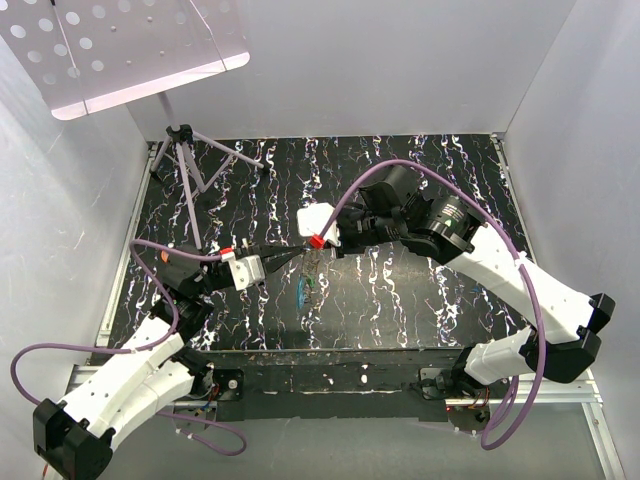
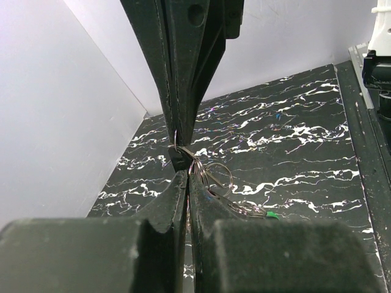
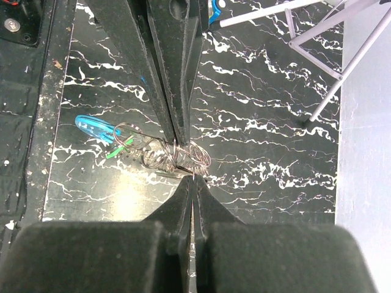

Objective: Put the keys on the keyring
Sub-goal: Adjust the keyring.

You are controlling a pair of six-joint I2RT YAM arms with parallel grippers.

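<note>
Both arms reach in from the near corners, the left arm [image 1: 130,385] angling right and the right arm [image 1: 520,290] bending back to the left. Their wrists are held high and nearly level over the middle of the black marbled worktop [image 1: 420,300]. A tripod stand [image 1: 185,160] sits at the far left corner.

At the centre the left gripper [image 1: 296,257] and right gripper [image 1: 317,243] meet almost tip to tip, pointing at each other. Each has its fingers pressed together, nipping the wire of the keyring [image 3: 188,156] from opposite sides. The keyring shows as a small tangle of silvery loops strung between the two tips.

From it the keys trail toward the near edge. The blue key [image 3: 95,128] has its long axis running away from the loops, its free end pointing at the arm bases. A green key [image 3: 114,152] shows as a sliver just beside it. The keys hang clear of the worktop.
</note>
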